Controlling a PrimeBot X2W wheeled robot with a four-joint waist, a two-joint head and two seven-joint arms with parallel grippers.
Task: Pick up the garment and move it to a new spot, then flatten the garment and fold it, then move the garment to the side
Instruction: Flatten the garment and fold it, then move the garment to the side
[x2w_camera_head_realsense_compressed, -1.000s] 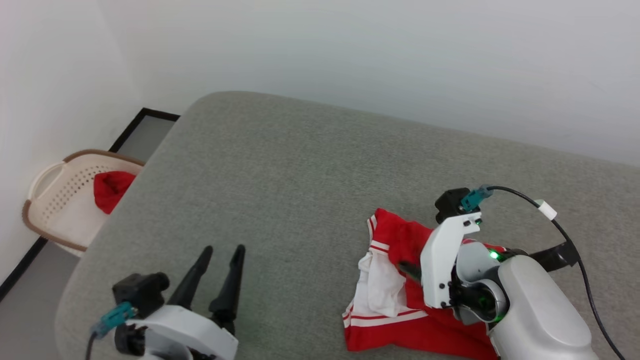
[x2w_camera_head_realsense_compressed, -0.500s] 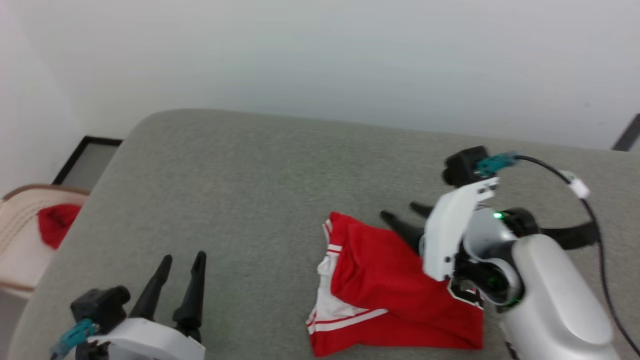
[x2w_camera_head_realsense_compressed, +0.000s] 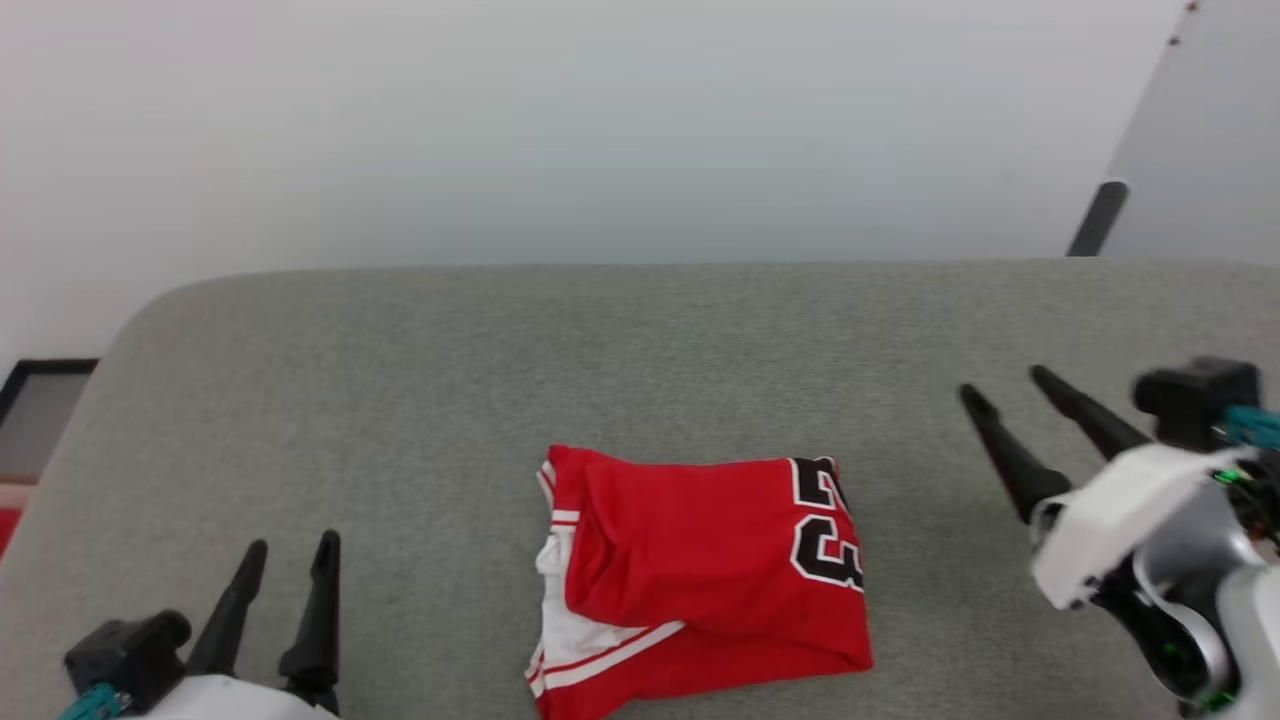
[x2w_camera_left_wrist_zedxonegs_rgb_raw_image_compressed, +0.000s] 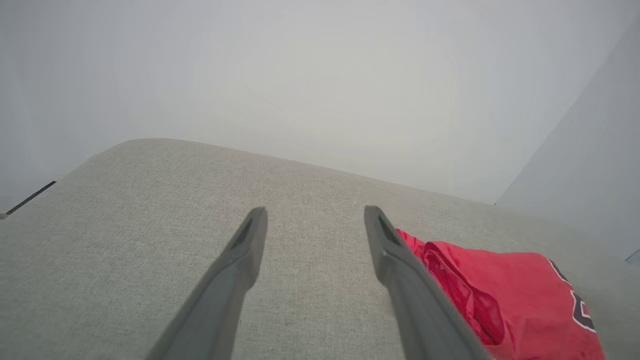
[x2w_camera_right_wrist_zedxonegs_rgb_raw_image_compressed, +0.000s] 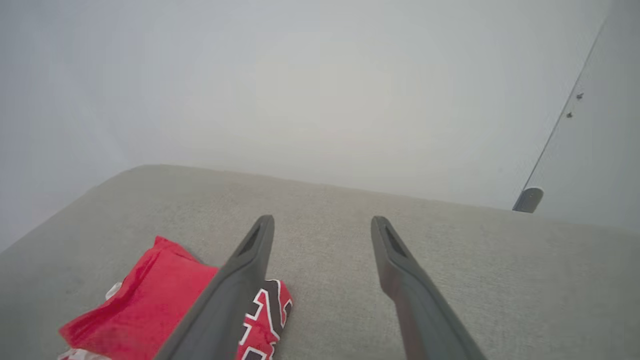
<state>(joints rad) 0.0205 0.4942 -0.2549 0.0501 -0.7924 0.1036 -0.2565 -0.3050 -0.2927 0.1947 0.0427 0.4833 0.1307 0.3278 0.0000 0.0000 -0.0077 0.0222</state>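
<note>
Garment (x2w_camera_head_realsense_compressed: 700, 570): red jersey folded into a compact rectangle, black white-outlined numerals on top, lying on the grey upholstered surface (x2w_camera_head_realsense_compressed: 500, 350). Left end effector (x2w_camera_head_realsense_compressed: 293, 542): released, empty, well apart on the garment's left. Right end effector (x2w_camera_head_realsense_compressed: 1004, 382): released, empty, apart on its right.

The red jersey-style garment (x2w_camera_head_realsense_compressed: 700, 570), with white sleeve cloth and black, white-outlined numerals, lies folded into a compact, roughly rectangular bundle. It sits low and centre in the head view, flat on the grey woven surface (x2w_camera_head_realsense_compressed: 400, 400). The numerals run sideways along its right edge. White cloth and red-and-white striped trim peek out at its lower left. The top layer is slightly rumpled.
</note>
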